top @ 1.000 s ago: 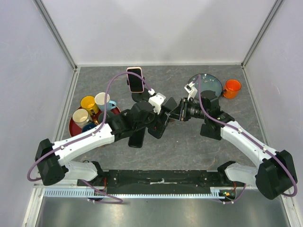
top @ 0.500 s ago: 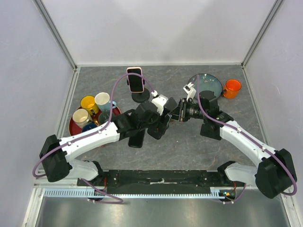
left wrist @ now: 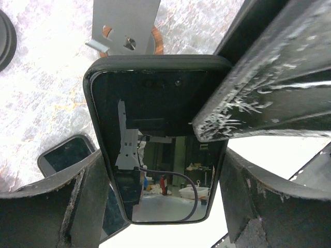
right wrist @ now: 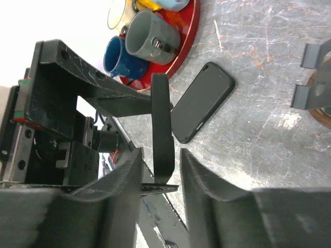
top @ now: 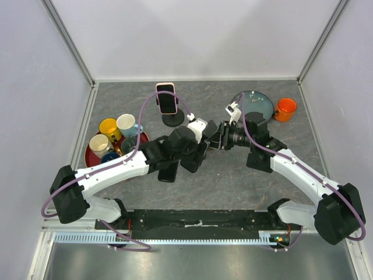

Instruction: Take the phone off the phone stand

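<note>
**While both arms crowd mid-table, the black phone is up off its stand**

As far as I can tell, the left gripper [left wrist: 161,170] has the black phone [left wrist: 155,103] pinched across its width. Its fingers [left wrist: 88,191] press on the two long edges, and the glossy screen faces the wrist cam. The phone's in the air, off to the right of the red tray [right wrist: 189,32] of mugs. It's clear of the gray phone stand [left wrist: 126,23], which sits on the table [top: 233,181] on the far side of the phone from the tray.

The right gripper [right wrist: 161,155] comes in from the side away from the tray and straddles the phone's thin edge. Its fingers [right wrist: 121,181] are spread, with a sliver of gap on each side, so they're around the phone but not clamping it.

Other stuff, going by the tray:
- A second dark phone [right wrist: 201,103] lies flat on the table just beside the tray's rim, between the tray and the held phone.
- On the tray, a gray mug [right wrist: 150,36] and a blue mug [right wrist: 121,57] sit side by side.
- Past the tray, toward the back wall and a bit right, a pink-cased phone [top: 166,98] stands upright in a black round-footed holder [top: 173,120].
- Way off to the right of the tray, an orange mug [top: 285,109] sits just beside a dark plate [top: 259,99].
</note>
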Motion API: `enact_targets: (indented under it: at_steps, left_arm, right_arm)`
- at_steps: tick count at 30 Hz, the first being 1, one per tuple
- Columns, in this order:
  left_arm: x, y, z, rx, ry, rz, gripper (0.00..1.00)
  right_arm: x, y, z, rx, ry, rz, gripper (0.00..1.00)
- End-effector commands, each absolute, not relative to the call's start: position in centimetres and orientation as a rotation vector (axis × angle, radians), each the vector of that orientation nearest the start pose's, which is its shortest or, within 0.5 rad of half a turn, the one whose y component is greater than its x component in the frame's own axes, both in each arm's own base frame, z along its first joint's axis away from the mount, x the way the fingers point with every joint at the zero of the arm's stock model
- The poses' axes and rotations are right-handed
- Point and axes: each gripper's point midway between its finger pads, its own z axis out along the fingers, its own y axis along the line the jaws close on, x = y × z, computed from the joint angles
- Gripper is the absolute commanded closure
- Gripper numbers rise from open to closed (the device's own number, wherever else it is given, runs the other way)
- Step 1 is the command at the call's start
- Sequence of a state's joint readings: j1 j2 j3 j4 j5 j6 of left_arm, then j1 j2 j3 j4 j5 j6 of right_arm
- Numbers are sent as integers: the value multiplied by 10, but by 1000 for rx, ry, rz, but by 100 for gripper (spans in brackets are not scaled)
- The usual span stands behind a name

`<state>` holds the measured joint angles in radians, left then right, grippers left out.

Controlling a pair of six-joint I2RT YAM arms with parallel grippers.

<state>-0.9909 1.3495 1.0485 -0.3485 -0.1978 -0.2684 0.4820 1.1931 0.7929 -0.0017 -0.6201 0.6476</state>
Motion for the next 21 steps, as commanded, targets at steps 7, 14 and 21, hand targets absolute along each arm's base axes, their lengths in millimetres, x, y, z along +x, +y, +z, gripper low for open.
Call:
enact_targets:
  at_steps: [7,14,21]
  left_arm:
    - [228,-318,176,668,2164,-520,67]
    - [217,-323,154,667,2267,-544,67]
    - [215,-320,120,607,2409,-465,69]
  right_arm:
    - [271,236,238,-206,2033,1017,17]
    - [298,169,232,29,2034,573,2]
    - [295,136,247,97,1965,424,2]
